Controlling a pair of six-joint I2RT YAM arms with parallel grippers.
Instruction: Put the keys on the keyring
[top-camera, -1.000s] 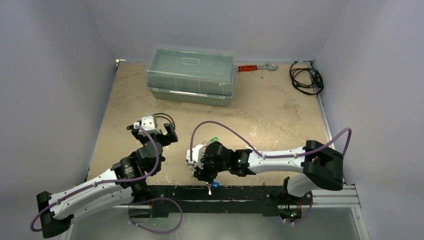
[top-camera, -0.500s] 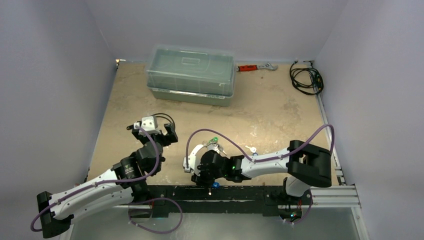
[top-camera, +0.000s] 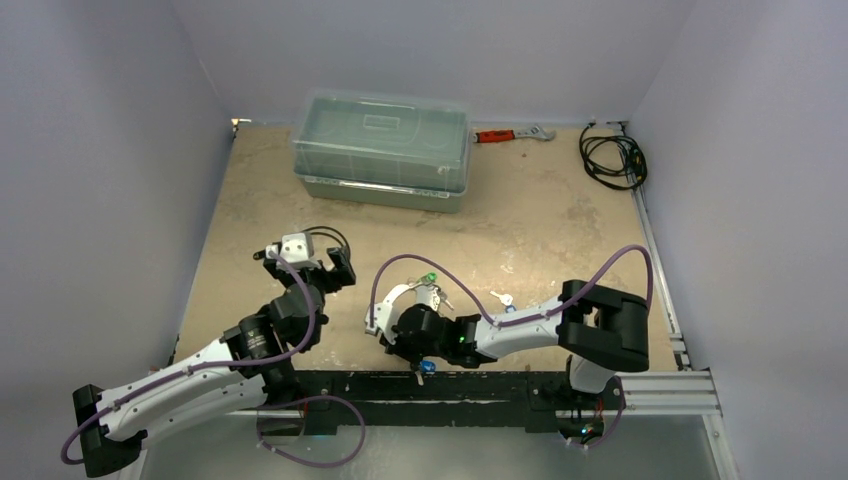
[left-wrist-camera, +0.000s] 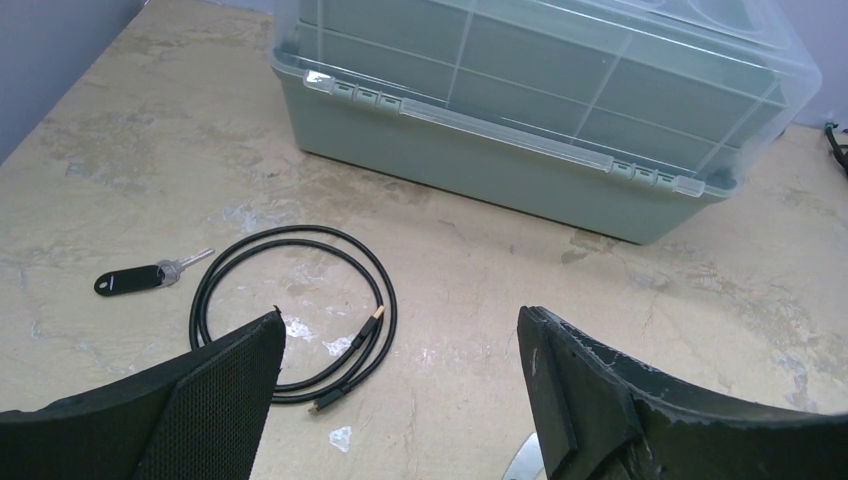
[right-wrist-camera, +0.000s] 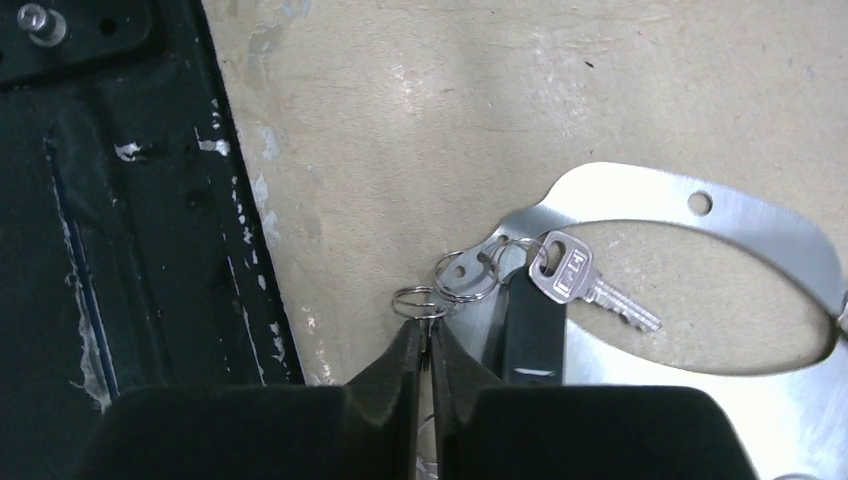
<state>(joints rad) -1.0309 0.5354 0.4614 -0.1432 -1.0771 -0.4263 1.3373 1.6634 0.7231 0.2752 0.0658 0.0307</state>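
Note:
My right gripper is shut on a small wire split ring near the table's front edge. That ring is chained through others to a silver key with a dark tag. Key and tag lie on the flat silver keyring. From above, a green-tagged key sits by the keyring, a blue-tagged key lies to its right, and another blue-tagged key rests on the black rail. My left gripper hovers open and holds nothing. Another key with a black tag lies at its left.
A black cable loop lies just ahead of the left fingers. The lidded green toolbox stands at the back, with an orange-handled wrench to its right. A coiled black cable lies at the back right. The black base rail borders the right gripper.
The right gripper's jaws have closed onto the split ring, and the right arm has folded in toward the near edge. The left arm has not moved.

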